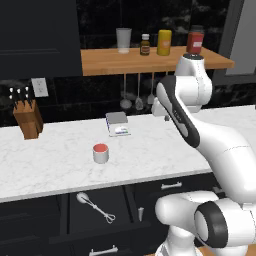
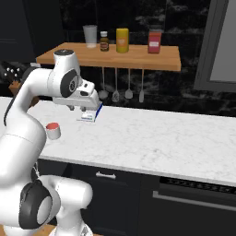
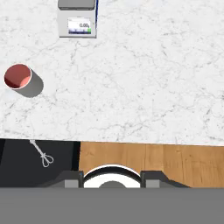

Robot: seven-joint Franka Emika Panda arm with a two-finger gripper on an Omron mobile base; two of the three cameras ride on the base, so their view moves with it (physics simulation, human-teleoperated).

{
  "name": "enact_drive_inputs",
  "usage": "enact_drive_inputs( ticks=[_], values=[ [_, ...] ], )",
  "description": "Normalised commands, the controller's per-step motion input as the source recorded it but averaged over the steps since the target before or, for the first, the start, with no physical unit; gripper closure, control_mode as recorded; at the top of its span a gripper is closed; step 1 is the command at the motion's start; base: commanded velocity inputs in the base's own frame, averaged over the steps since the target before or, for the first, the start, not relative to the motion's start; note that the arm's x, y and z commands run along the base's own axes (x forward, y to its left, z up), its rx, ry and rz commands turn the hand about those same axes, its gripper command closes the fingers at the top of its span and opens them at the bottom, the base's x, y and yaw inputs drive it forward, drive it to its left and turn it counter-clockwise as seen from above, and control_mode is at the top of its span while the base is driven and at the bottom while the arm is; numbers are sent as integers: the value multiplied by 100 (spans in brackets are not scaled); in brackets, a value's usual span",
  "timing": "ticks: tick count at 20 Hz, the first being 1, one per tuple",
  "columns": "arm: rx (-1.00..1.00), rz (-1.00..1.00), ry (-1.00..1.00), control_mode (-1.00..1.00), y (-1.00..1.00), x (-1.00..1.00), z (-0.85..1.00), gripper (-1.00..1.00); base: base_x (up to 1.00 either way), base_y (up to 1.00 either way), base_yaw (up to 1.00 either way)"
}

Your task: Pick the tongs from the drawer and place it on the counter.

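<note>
The tongs lie diagonally in the open black drawer below the counter's front edge, round head toward the back left and loops toward the front right. In the hand view the tongs show small at the lower left on the drawer's dark floor. My gripper hangs high over the white marble counter, well short of the kitchen scale and well above and to the right of the drawer. Its fingertips stand apart at the bottom of the hand view, nothing between them.
A red-topped grey cup and a kitchen scale stand on the counter, a knife block at the far left. A wooden shelf with jars and hanging ladles runs along the back wall. A small grey item sits to the right of the drawer.
</note>
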Motion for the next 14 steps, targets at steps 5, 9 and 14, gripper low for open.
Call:
enact_drive_inputs(
  ticks=[5,9,14],
  values=[
    [0,1,6,-100,2,-12,-3,-100,0,0,0],
    [-2,4,11,-100,87,-58,-34,-100,0,0,0],
    [-3,0,2,-100,100,-33,-30,-100,0,0,0]
  ],
)
